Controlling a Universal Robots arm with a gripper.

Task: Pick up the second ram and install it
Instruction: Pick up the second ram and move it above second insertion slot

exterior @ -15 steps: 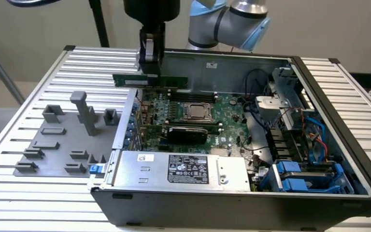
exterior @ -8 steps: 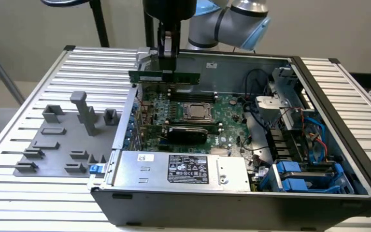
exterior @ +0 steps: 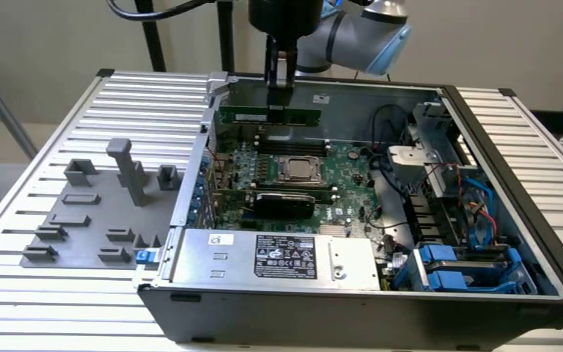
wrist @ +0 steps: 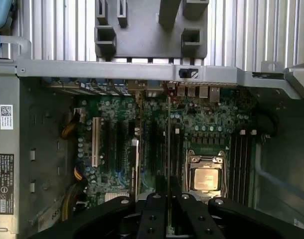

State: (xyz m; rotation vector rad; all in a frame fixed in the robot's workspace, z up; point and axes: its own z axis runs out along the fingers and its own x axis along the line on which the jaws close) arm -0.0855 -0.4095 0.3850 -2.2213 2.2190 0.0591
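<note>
Gripper (exterior: 278, 108) is clamped on the second ram (exterior: 247, 116), fingers pinching it at about mid-length. The stick hangs level, long edge down, above the middle of the open PC case (exterior: 497, 147). It sits above the motherboard (exterior: 345, 165), on the near side of the CPU socket (exterior: 299, 170). In the exterior view its lower edge touches nothing. In the wrist view the gripper (wrist: 168, 199) has the second ram (wrist: 168, 144) edge-on, a thin line running out from between the fingers (wrist: 153, 214) over the board. It runs just beside the CPU socket (wrist: 207, 177), and the dark memory slots (wrist: 240, 164) are on the socket's other side. The black-topped expansion card (exterior: 281, 199) is seated nearer the power supply (exterior: 272, 257). The grey fixture tray (exterior: 96, 213) sits on the slatted table (exterior: 27, 308) at the exterior view's left, outside the case.
</note>
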